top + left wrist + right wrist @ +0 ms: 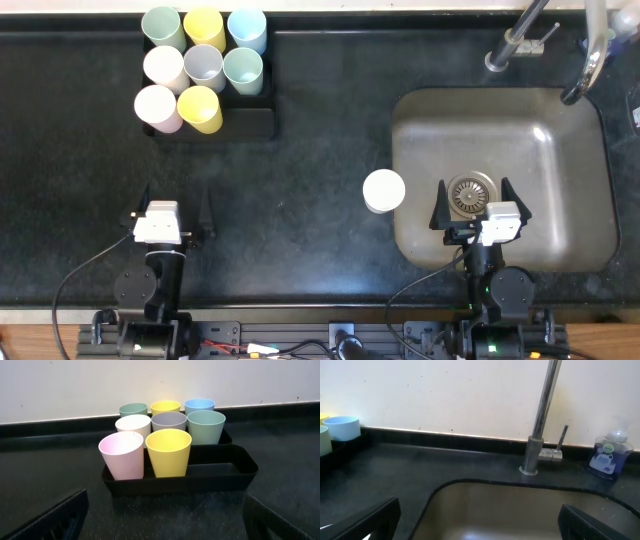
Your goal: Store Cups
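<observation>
The setting was a kitchen worktop. A dark, speckled, stone-look countertop spanned the top view. A rectangular stainless-steel sink with a round metal drain was set into it at 3 o'clock. A tall chrome tap with a side lever stood behind the basin at 1 o'clock. A clear plastic soap bottle of blue liquid stood near the tap. A black plastic tray of pastel plastic cups sat at 11 o'clock. A plain white wall backed the counter.

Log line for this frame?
tray: eight cups, one slot free | white cup: counter, by sink | left claw: open | right claw: open
</observation>
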Motion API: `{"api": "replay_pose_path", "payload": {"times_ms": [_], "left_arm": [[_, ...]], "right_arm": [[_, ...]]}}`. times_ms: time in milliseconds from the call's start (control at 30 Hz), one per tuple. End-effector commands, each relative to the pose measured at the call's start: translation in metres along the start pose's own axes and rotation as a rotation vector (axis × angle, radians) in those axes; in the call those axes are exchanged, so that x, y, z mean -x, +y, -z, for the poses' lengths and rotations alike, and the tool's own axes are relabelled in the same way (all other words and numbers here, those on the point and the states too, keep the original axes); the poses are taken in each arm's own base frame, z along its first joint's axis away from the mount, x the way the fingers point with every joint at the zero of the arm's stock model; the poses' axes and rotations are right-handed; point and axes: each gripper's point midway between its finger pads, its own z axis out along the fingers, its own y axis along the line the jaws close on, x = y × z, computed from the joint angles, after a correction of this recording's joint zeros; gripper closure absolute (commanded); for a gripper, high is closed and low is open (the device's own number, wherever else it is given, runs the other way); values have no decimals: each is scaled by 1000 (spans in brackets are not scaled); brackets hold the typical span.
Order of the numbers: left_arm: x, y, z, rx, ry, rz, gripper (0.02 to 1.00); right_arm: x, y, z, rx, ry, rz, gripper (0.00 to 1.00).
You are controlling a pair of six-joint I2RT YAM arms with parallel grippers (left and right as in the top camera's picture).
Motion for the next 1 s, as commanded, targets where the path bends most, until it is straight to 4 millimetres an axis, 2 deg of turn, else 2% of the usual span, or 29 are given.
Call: {"api": "replay_pose_path", "payload": {"times_ms": [33, 333, 433, 533, 633, 733, 833, 1000], "left_arm": [[1, 1, 1, 7, -8, -19, 18], [1, 1, 1, 7, -8, -19, 18], [1, 1, 1, 7, -8, -19, 20], [1, 1, 1, 7, -8, -19, 20], [1, 1, 1, 7, -8, -19, 18], [1, 1, 1, 7, -8, -19, 20], [1, 1, 1, 7, -8, -19, 20], [1, 1, 1, 7, -8, -19, 20]], "right_arm": [[-3, 1, 0, 6, 1, 3, 5], [-2, 1, 0, 6, -3, 3, 5], [12, 1, 3, 6, -12, 4, 3], [38, 0, 14, 9, 36, 2, 3], [52, 3, 31, 32, 216, -11, 3], [47, 8, 40, 61, 514, -49, 3], [51, 11, 31, 77, 737, -67, 5], [51, 27, 7, 121, 1066, 39, 5]]}}
